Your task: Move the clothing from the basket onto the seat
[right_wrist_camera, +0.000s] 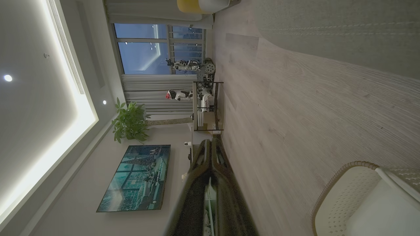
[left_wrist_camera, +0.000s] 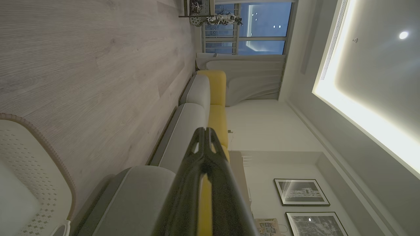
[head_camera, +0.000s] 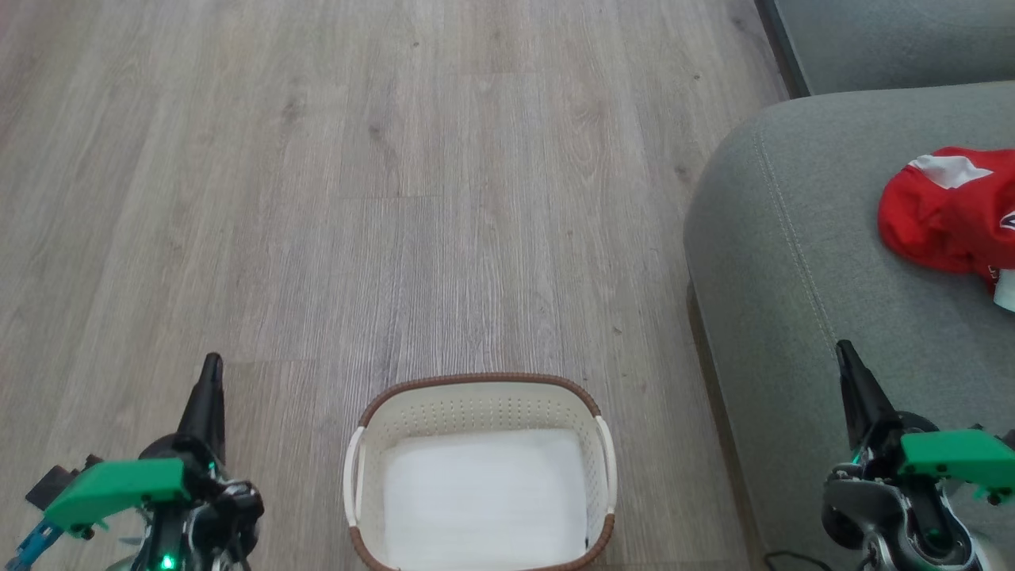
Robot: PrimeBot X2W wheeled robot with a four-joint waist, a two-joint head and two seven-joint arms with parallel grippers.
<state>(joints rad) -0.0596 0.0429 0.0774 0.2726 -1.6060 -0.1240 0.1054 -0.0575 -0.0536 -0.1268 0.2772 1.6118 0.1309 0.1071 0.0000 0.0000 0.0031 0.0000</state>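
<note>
Red clothing (head_camera: 947, 210) on grey-green fabric seat (head_camera: 793, 262) beyond right gripper (head_camera: 844, 349); white perforated basket (head_camera: 480, 381) beside left gripper (head_camera: 212, 362), garment-free; both pinched together: task apparently done.

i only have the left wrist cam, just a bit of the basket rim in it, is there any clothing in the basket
Observer: No. In the head view the basket holds just its flat white pad, nothing red.
Operator: ok so where is the red stuff
Observer: The clothing lies bunched on the seat, at the right edge of the head view, partly cut off by it.
Operator: and my other arm, holding anything
Observer: No. The right hand is shut with nothing in it, at the lower right of the head view, in front of the seat and to the right of the basket.
</note>
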